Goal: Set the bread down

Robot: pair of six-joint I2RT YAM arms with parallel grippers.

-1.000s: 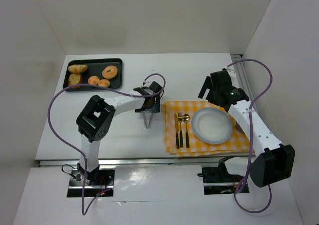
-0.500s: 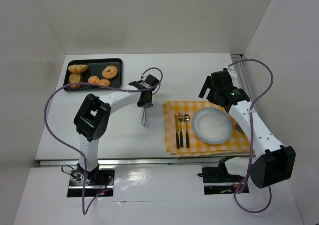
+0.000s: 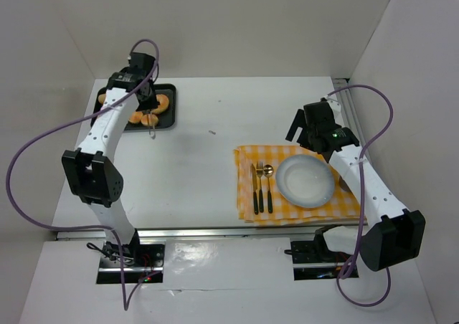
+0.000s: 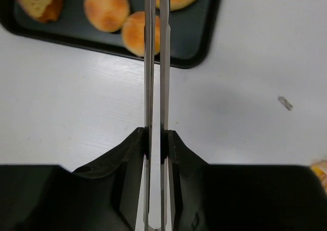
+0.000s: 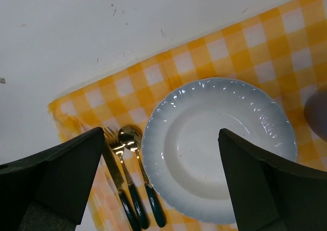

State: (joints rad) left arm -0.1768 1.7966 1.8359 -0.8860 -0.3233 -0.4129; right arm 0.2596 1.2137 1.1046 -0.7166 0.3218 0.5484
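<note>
Tongs [image 4: 164,62] in left jaws, tips over tray [image 4: 198,34] of bread [image 4: 106,7]

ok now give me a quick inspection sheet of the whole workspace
surface: white table, a few faint scuff marks.
job's things: black tray at the far left holding round buns and a bread slice; white ribbed plate bare, on a yellow checked cloth.
clutter: dark-handled fork, knife and spoon left of the plate; small dark speck on the table.
grippers: left end effector shut on long metal tongs that reach toward the tray; right end effector open above the plate.
cables: a purple cable loops off each arm.
surroundings: plain white walls on three sides; a dark round object also sits on the cloth right of the plate.
</note>
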